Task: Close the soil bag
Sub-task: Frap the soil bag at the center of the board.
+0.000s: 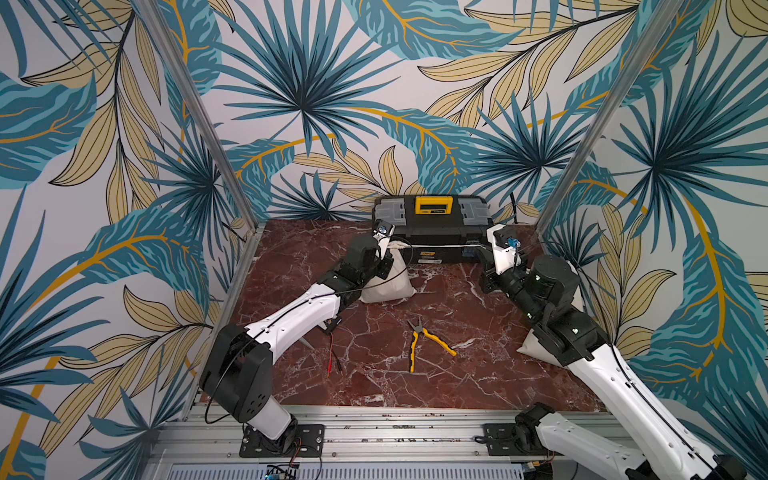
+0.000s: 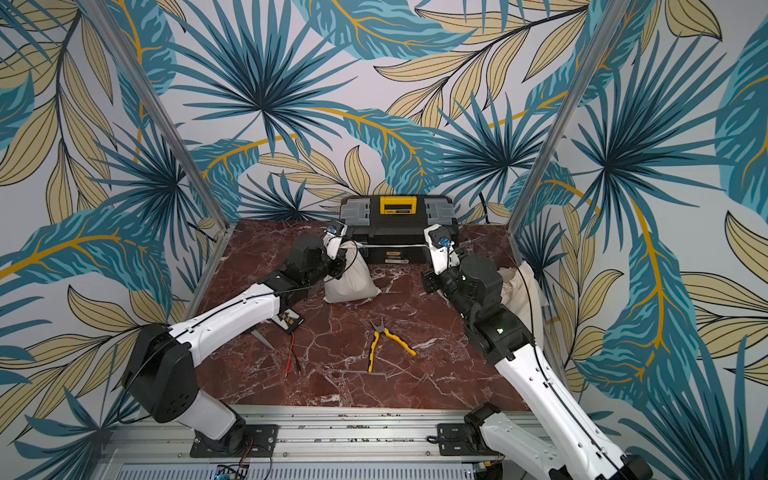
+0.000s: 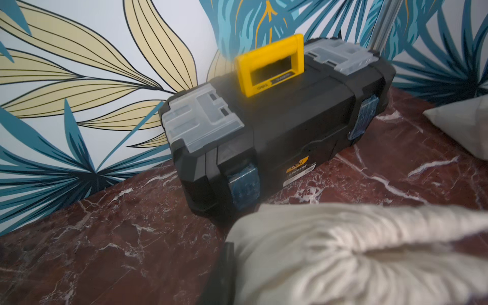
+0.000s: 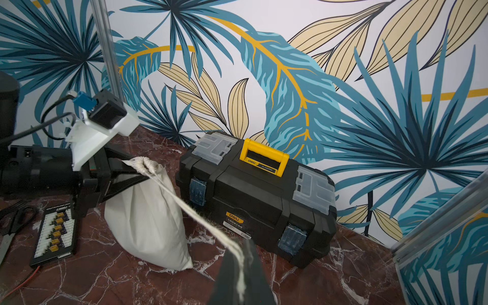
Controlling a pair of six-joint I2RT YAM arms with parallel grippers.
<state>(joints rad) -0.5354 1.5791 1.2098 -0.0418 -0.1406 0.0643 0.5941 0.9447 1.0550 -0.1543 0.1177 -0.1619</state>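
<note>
The soil bag (image 1: 388,282) (image 2: 353,280) is a white cloth sack standing in front of the toolbox. Its neck is gathered tight. My left gripper (image 1: 388,252) (image 4: 128,171) is shut on that puckered neck, one finger on each side. In the left wrist view the bag's fabric (image 3: 343,250) fills the near side, and one dark finger (image 3: 227,266) presses against it. A white drawstring (image 1: 440,247) (image 4: 190,208) runs taut from the neck to my right gripper (image 1: 484,248) (image 4: 241,264), which is shut on the string's end.
A black toolbox (image 1: 432,224) with a yellow handle stands against the back wall. Yellow pliers (image 1: 424,338) lie mid-table. A black connector board (image 4: 55,232), scissors (image 4: 10,224) and red probes (image 1: 332,353) lie under the left arm. Another white bag (image 2: 519,286) leans at the right wall.
</note>
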